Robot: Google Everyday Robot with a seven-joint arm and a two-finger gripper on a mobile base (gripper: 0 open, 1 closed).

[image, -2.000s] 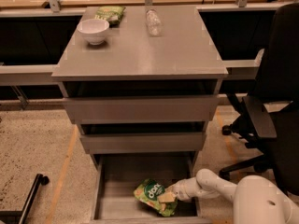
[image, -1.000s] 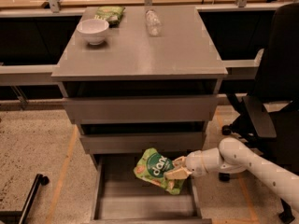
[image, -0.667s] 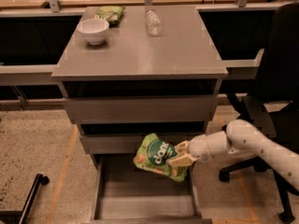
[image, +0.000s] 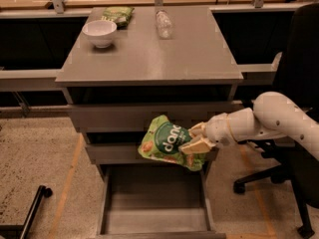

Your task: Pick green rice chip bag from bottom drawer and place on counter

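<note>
The green rice chip bag (image: 168, 142), bright green with a dark round logo, hangs in the air in front of the middle drawer, above the open bottom drawer (image: 154, 222). My gripper (image: 195, 138) is shut on the bag's right edge, the white arm reaching in from the right. The bottom drawer is pulled out and its grey floor is bare. The counter (image: 149, 54) is the grey top slab above, a little higher than the bag.
On the counter stand a white bowl (image: 99, 32) at the back left, a duller green bag (image: 116, 15) behind it and a clear plastic bottle (image: 163, 24) lying at the back middle. A black office chair (image: 294, 133) stands to the right. A black bar (image: 30, 210) lies on the floor left.
The gripper has lifted the green bag out of the bottom drawer and raised it to the level of the middle drawer. The drawer floor is now bare.
</note>
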